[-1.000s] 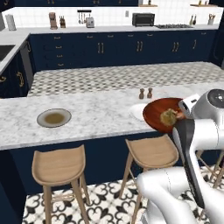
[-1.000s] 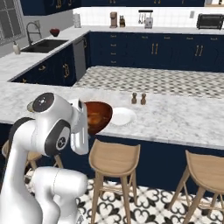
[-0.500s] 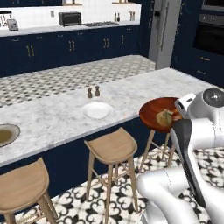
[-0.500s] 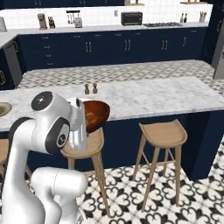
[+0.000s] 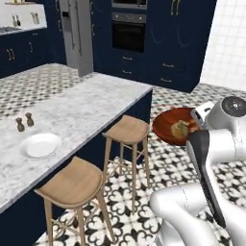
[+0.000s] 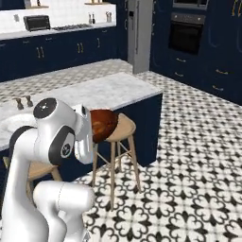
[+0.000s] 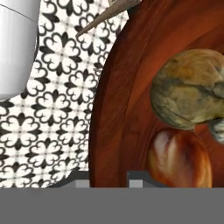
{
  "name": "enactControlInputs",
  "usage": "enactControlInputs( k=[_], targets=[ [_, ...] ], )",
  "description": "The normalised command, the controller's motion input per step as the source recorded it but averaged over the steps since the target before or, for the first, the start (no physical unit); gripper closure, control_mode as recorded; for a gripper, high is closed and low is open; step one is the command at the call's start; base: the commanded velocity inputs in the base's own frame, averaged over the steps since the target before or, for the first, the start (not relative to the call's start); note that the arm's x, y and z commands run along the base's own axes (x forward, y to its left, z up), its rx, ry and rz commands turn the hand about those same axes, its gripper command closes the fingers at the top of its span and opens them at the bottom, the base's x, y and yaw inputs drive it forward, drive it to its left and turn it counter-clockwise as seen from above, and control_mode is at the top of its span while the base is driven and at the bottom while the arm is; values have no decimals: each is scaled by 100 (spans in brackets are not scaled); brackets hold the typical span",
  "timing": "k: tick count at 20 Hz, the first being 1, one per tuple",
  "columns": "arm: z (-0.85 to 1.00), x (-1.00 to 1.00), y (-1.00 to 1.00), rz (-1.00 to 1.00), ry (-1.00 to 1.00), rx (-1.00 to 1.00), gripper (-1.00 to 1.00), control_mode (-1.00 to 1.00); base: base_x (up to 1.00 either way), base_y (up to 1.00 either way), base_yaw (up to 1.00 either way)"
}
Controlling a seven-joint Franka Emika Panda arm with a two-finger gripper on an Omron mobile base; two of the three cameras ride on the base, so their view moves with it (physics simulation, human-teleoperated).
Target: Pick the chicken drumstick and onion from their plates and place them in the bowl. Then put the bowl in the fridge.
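The glossy red-brown bowl (image 5: 168,126) hangs in the air beside the island, over the patterned floor, with my gripper (image 7: 109,181) shut on its rim. In the hand view the two fingertips (image 7: 136,179) straddle the bowl's edge (image 7: 118,87). Inside lie the mottled yellowish-tan chicken drumstick and, below it, the reddish-brown onion. The drumstick (image 5: 180,128) also shows in the left base view. From the right side the bowl (image 6: 103,124) sticks out past my arm. The tall grey fridge (image 5: 77,33) (image 6: 138,33) stands shut at the far end of the room. The white plate (image 5: 41,145) rests bare on the counter.
The marble island (image 5: 81,103) (image 6: 108,90) ends just left of the bowl, with two wooden stools (image 5: 127,129) (image 5: 72,182) along its side. Two small shakers (image 5: 24,122) stand near the plate. A built-in oven (image 5: 129,31) (image 6: 186,33) sits right of the fridge. Open tiled floor (image 6: 189,156) lies ahead.
The whole scene has swung as the base turned: the island slid left, the fridge and oven came into view. The bowl stays held in the gripper with both foods inside.
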Motion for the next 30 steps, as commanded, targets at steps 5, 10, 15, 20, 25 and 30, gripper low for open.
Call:
enactControlInputs(
  k=[5, 10, 15, 20, 25, 30],
  targets=[
    [0, 0, 0, 0, 0, 0, 100, 100, 28, -4, -73],
    [0, 0, 0, 0, 0, 0, 100, 100, 97, -44, -36],
    [0, 0, 0, 0, 0, 0, 100, 100, 100, -51, -1],
    [0, 0, 0, 0, 0, 0, 100, 100, 100, -45, 5],
    [0, 0, 0, 0, 0, 0, 100, 100, 100, -38, 4],
    [0, 0, 0, 0, 0, 0, 100, 100, 100, -16, 10]
  ],
)
